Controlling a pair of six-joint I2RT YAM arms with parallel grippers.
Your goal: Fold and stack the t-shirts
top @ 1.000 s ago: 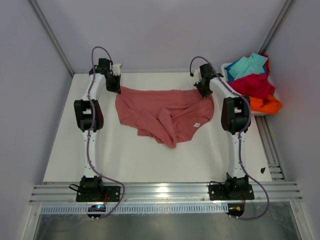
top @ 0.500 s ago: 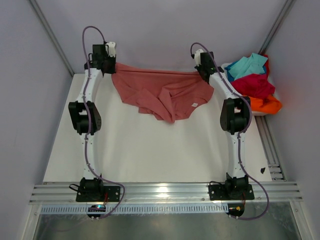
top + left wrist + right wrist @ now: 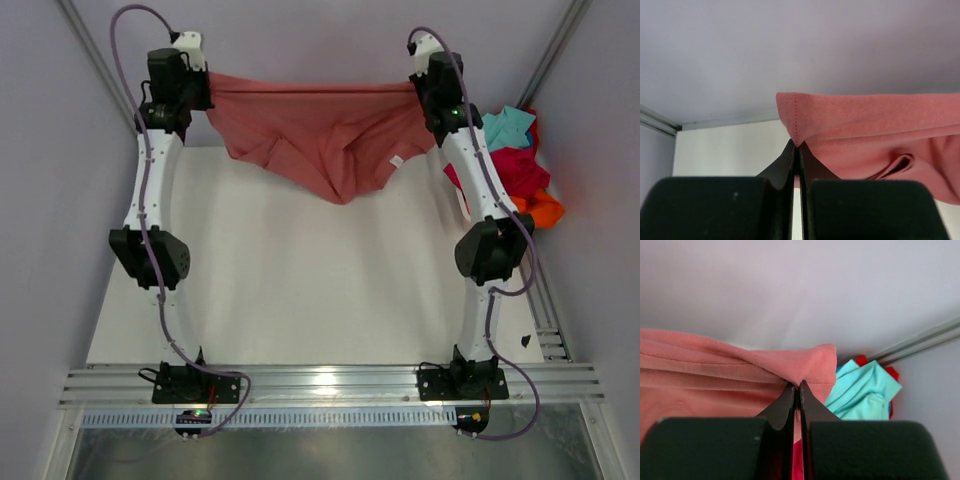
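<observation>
**Top external view.**
- Item: salmon-pink t-shirt [image 3: 320, 130]. It is held over the far part of the table [image 3: 300, 290], with one edge drawn taut between the two arms. The body sags in folds and a white label [image 3: 396, 160] is exposed at the right. It cannot be told whether the lowest fold touches the table.
- The left gripper [image 3: 205, 88] and right gripper [image 3: 420, 85] are each clamped on a corner of the shirt. The high, wide hold is judged to let the cloth hang open so that it can be laid flat for folding.
- The turquoise t-shirt [image 3: 508, 127], crimson t-shirt [image 3: 515, 165] and orange t-shirt [image 3: 543, 208] are heaped unfolded at the far right, beside the right arm. They are judged to be awaiting their turn.

**Left wrist view.** The left fingers [image 3: 785, 165] are pressed together on a stitched hem corner, and the cloth trails away to the right.

**Right wrist view.** The right fingers [image 3: 784, 401] are pinched on the opposite corner. The turquoise cloth is seen just behind it.

**Surface and room.** The tabletop is white and matte. Aluminium rails [image 3: 330, 385] are fitted at the near edge, and the enclosure is closed by pale lilac walls [image 3: 320, 40].
</observation>
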